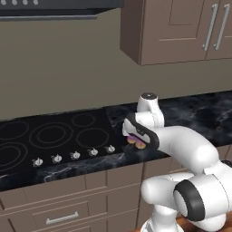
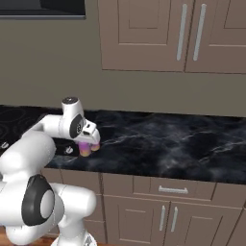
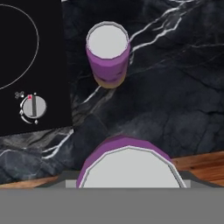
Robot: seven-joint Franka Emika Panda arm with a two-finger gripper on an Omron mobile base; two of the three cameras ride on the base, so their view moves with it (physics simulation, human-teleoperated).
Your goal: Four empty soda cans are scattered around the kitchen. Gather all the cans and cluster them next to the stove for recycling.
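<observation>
End effector [image 2: 88, 144] apparently grips a purple, silver-topped can [image 3: 129, 168] over veined black marble counter [image 3: 175, 87].

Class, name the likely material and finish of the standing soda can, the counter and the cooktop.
Soda can: probably painted metal, matte silver top. Counter: looks like polished dark marble, white veins. Cooktop: seemingly smooth black glass, thin printed burner ring.

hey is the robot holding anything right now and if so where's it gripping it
It looks like the gripper holds a purple soda can, clamped around its upper part, over the counter beside the stove. The fingers are hidden, so the exact contact can't be told.
</observation>
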